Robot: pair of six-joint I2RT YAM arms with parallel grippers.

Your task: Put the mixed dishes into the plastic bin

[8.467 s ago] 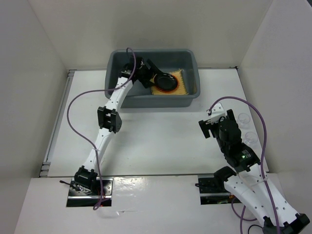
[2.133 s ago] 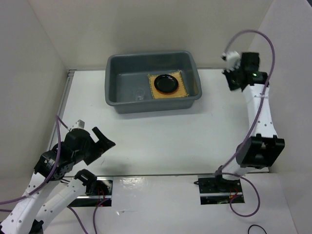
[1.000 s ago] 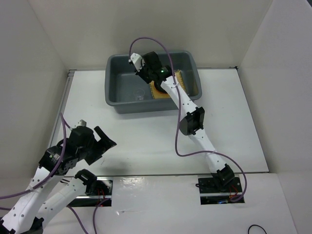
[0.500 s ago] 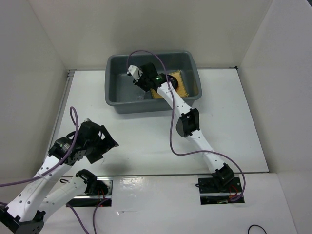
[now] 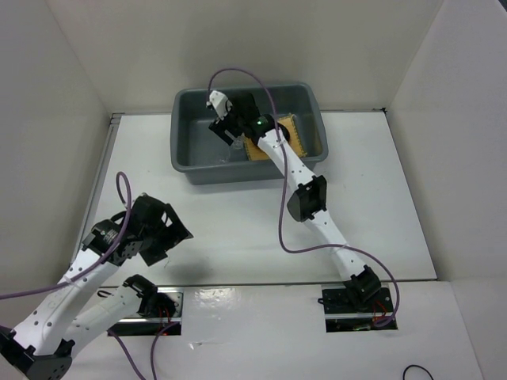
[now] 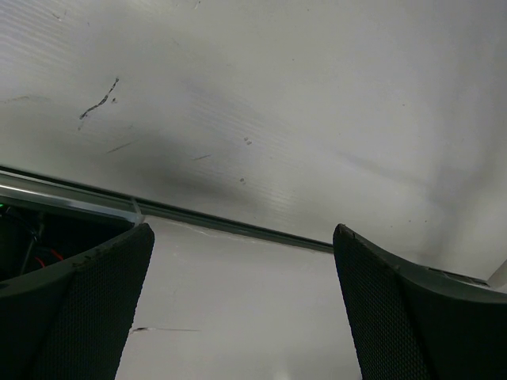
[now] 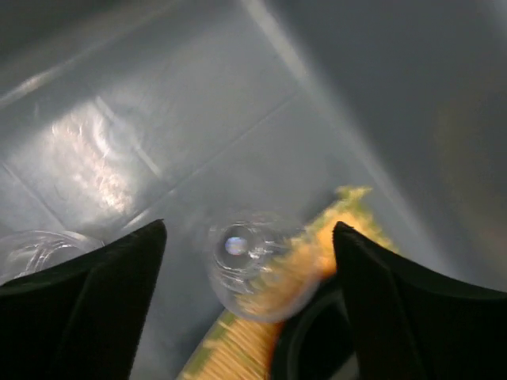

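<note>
Grey-blue bin (image 5: 183, 131): it sits at the far side of the white table (image 5: 238, 214), near the back wall.
Right gripper (image 5: 225, 129): it reaches down into the bin. Its two fingers (image 7: 103, 277) are spread wide and grip nothing.
Glass cup (image 7: 245, 265): it is in the bin, between the right fingers, with a gap on each side. It looks blurry. Its edge is over the mat.
Other glass cup (image 7: 32, 249): it is on the bin floor, just beside the left-hand finger in the right wrist view.
Bamboo mat (image 5: 305, 142): it lies flat in the right half of the bin.
Black plate (image 7: 317, 340): it is on the mat.
Left gripper (image 5: 178, 226): it hangs over the near left part of the table, well apart from the bin. Its fingers (image 6: 87, 309) are wide apart and hold nothing.
</note>
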